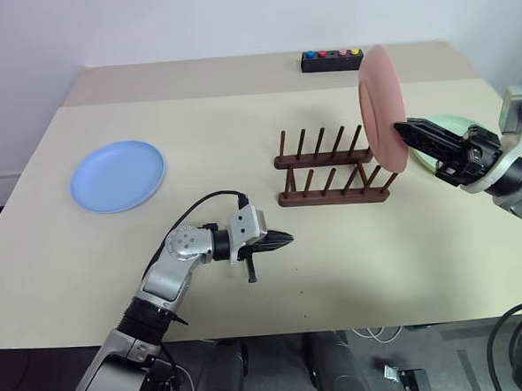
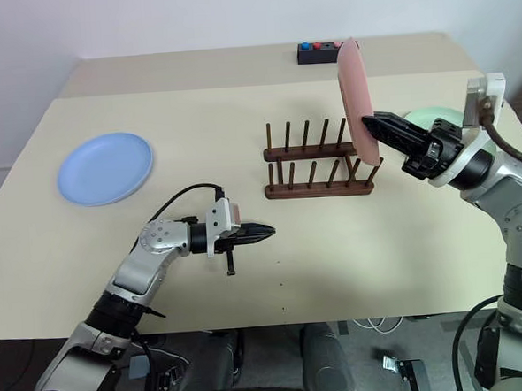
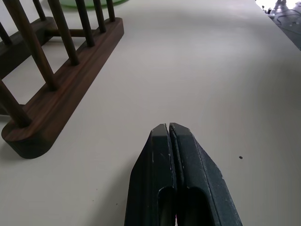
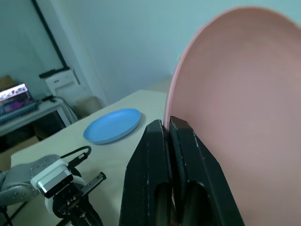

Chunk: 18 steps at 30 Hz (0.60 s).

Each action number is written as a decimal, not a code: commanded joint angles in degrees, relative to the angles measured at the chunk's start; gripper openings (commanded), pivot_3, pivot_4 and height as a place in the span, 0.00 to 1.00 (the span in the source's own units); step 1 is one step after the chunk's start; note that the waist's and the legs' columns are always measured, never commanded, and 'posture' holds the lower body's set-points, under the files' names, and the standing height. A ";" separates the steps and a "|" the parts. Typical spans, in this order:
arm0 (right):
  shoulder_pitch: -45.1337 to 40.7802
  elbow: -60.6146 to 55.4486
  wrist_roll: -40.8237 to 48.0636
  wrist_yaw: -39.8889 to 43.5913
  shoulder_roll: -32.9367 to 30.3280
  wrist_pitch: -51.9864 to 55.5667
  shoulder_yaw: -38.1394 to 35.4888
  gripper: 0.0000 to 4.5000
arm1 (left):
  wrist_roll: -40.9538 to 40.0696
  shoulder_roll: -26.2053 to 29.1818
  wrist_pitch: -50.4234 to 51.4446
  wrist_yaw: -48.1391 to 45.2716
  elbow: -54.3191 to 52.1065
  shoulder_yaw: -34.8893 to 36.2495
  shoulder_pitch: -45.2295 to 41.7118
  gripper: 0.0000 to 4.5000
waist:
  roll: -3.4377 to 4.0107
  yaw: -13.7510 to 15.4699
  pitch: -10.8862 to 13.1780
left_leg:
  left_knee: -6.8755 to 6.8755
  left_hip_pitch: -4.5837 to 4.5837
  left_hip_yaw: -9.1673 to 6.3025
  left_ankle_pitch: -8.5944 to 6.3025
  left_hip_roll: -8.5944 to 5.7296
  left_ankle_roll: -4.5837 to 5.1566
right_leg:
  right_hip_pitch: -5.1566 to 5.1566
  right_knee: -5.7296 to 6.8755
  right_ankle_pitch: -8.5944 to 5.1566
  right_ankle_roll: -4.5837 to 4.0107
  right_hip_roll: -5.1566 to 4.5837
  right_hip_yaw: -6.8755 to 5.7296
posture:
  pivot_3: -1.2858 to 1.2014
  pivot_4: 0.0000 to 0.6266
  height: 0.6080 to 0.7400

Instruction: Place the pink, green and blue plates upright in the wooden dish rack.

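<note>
My head's two eye views look forward and down over the table point(image 1: 238, 117). Each wrist camera looks closely along my fingers; only the left one shows the wooden dish rack point(image 1: 330, 169).

A pale beige counter point(image 1: 248, 276) is seen against a plain white wall point(image 1: 188, 23). Near its far edge a small black box point(image 1: 331, 61) is set, topped with a row of coloured buttons, blue, red, pink and yellow among them. In the right wrist view, a white cabinet point(image 4: 66, 84) and a side desk point(image 4: 33, 115) carrying a lit screen point(image 4: 14, 94) are seen beyond the counter.
</note>
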 commanded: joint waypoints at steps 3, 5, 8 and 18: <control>-2.03 3.28 1.09 -0.63 0.84 -0.07 -1.86 0.02 | -0.25 0.23 -0.07 0.09 -1.84 0.69 -0.51 0.00 | 0.00 -0.02 0.00 | 0.00 0.00 0.00 0.00 0.00 0.00 | 0.00 0.00 0.00 0.00 0.00 0.00 | 0.52 0.24 1.00; -2.12 4.08 1.51 -0.77 1.08 0.56 -1.91 0.02 | -0.22 0.29 -0.03 0.15 -1.82 0.72 -0.52 0.00 | 0.00 -0.01 0.00 | -0.01 0.00 0.00 0.00 0.00 0.00 | 0.00 0.00 0.00 0.00 0.00 0.00 | 0.52 0.24 1.00; -2.11 4.46 2.55 -0.99 1.37 1.26 -2.31 0.02 | -0.17 0.35 -0.10 0.23 -1.76 0.71 -0.54 0.00 | 0.01 -0.01 0.00 | 0.00 0.00 0.00 0.00 0.00 0.00 | 0.00 0.01 0.00 0.00 0.00 0.00 | 0.52 0.24 1.00; -0.66 3.53 1.26 -2.72 1.19 -0.11 -3.43 0.64 | -0.17 0.07 -0.44 -0.04 -1.16 0.36 -0.91 0.00 | 0.01 -0.02 0.00 | 0.00 0.00 0.00 0.00 0.00 0.00 | 0.00 0.01 0.00 0.00 0.00 0.00 | 0.52 0.24 1.00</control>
